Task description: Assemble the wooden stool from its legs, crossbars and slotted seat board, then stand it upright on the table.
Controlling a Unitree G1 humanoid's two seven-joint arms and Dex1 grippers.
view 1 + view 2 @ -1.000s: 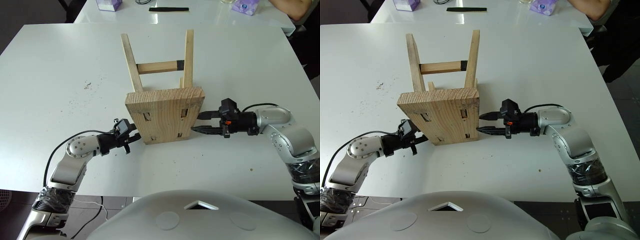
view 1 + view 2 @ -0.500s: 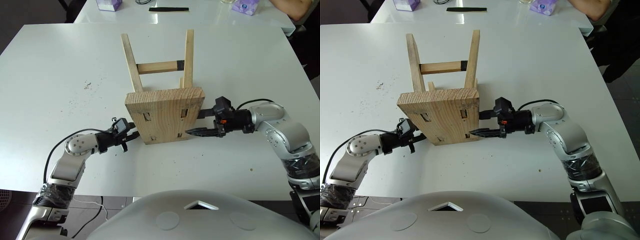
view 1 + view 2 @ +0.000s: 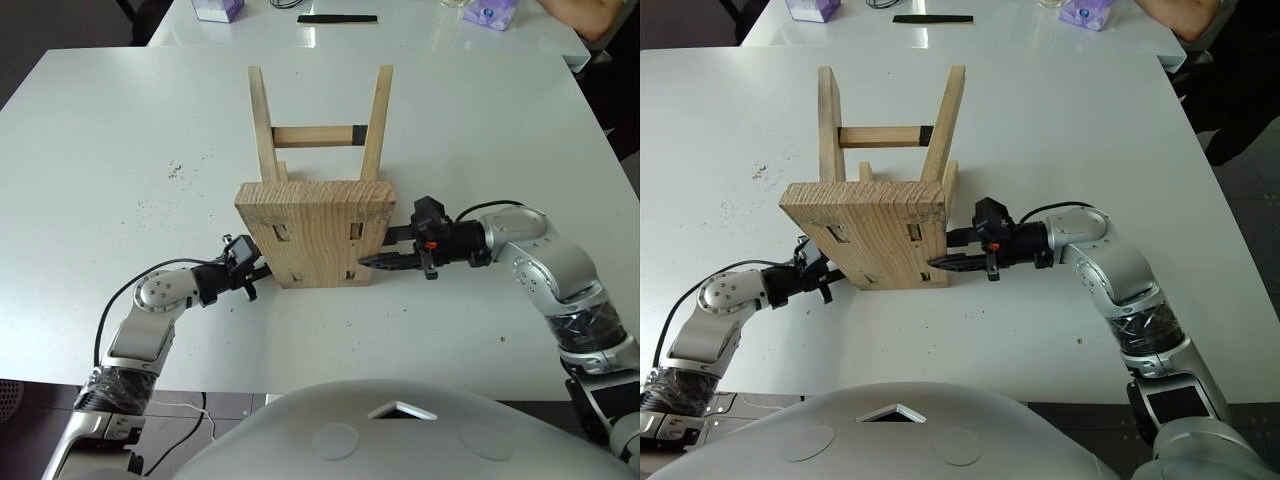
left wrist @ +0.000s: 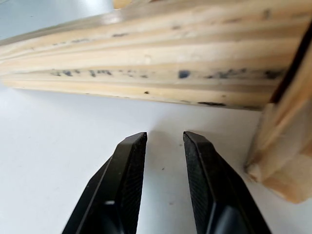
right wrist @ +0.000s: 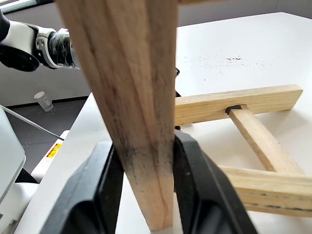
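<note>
Stool (image 3: 315, 192) on side, right pincer (image 3: 374, 250) pinching seat board (image 3: 308, 242), left pincer (image 4: 164, 140) spread alongside

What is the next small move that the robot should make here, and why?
Probably draw the left hand back and lift the stool with the right hand. The right hand is shut on the right edge, but the left hand is open and apart from the wood; the stool lies on its side.
</note>
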